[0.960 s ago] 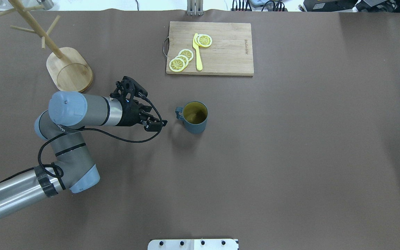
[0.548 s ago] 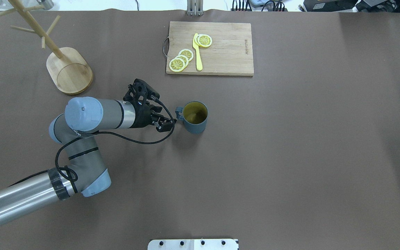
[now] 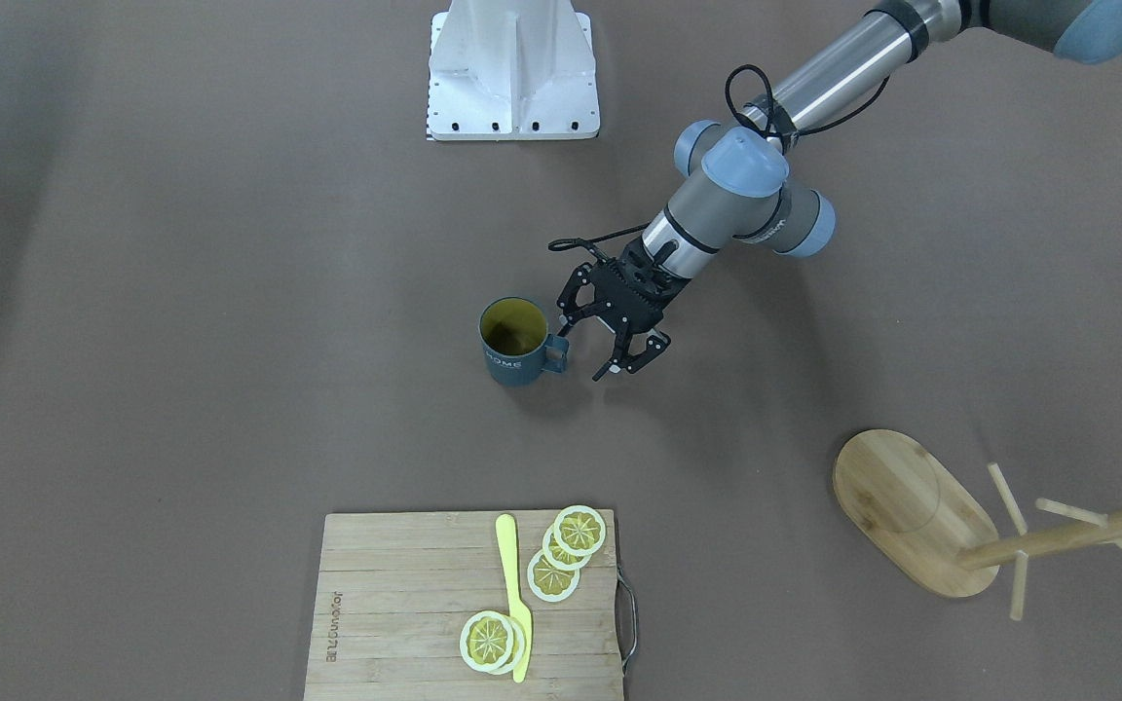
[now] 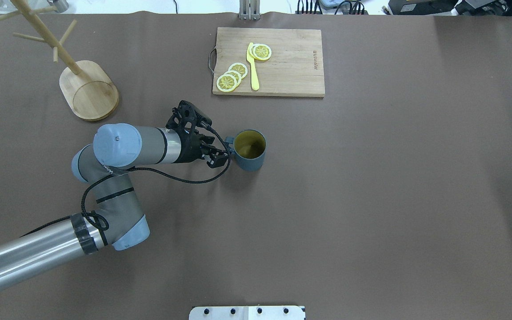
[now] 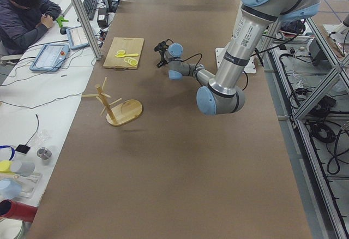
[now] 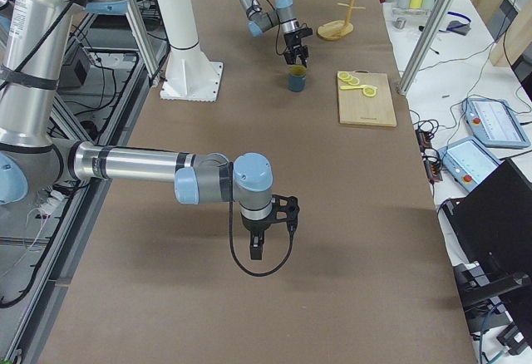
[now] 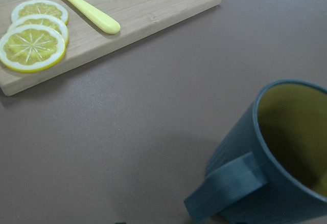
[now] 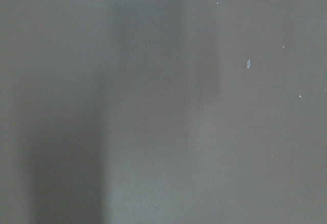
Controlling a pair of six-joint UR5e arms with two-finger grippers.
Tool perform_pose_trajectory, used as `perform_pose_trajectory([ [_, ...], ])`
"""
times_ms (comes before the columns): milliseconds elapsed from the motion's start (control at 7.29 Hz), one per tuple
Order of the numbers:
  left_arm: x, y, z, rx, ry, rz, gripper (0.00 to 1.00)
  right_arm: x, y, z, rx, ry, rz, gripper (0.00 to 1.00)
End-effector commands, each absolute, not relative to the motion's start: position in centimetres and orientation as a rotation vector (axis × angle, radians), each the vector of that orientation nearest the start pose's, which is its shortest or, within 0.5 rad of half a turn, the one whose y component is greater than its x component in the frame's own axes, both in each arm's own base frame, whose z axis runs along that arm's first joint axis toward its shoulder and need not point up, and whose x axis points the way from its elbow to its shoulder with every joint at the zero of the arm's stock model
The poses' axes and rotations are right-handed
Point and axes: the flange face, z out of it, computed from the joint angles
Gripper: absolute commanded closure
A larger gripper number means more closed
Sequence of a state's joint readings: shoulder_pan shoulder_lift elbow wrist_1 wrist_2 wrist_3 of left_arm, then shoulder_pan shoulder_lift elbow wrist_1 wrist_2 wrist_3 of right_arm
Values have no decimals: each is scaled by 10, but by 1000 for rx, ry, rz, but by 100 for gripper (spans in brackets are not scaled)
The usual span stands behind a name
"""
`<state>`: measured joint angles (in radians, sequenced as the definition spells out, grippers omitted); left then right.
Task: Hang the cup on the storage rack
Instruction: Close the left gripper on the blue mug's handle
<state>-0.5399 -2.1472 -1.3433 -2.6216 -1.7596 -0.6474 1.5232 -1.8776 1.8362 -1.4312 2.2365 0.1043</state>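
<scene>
Handle direction explains most of this layout: the slate-blue mug (image 4: 249, 151) with a mustard-yellow inside stands upright, mouth up, near the middle of the brown table (image 4: 371, 200). Its loop handle (image 4: 228, 144) sticks out toward the robot's left side, which is where the left gripper (image 4: 219, 156) reaches in, low and slanting steeply down. From the front-facing view the two black fingers (image 3: 610, 368) are spread apart just beside the handle, gripping nothing. Whether the loop already sits between them cannot be told, and the wrist view shows the mug and its handle close below the lens, with part of the cutting board. This slanted approach looks chosen to catch the handle or the wall next to it, though a grip that fills the loop would block the peg. The light bamboo mug tree (image 4: 89, 91), with its oval base, round post and thin up-slanted pegs, stands well apart at the far left of the table, within this arm's side. A rectangular wooden cutting board (image 4: 287, 66) carrying lemon slices (image 4: 231, 75) and a yellow plastic knife (image 4: 253, 66) lies beyond the mug, out of the likely carrying path. The right gripper (image 6: 270, 224) hangs over bare table far from everything, and whether its fingers are apart or together cannot be told.
</scene>
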Motion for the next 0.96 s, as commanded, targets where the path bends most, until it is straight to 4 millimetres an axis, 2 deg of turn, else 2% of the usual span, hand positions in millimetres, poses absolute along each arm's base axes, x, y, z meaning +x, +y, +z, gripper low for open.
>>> perform_pose_trajectory([
  [0,559,-466,301,820,1154,452,35,54,-374,652,45,-671,21,0],
  [823,564,-463,295,810,1175,438,75,54,-373,652,44,-670,22,0],
])
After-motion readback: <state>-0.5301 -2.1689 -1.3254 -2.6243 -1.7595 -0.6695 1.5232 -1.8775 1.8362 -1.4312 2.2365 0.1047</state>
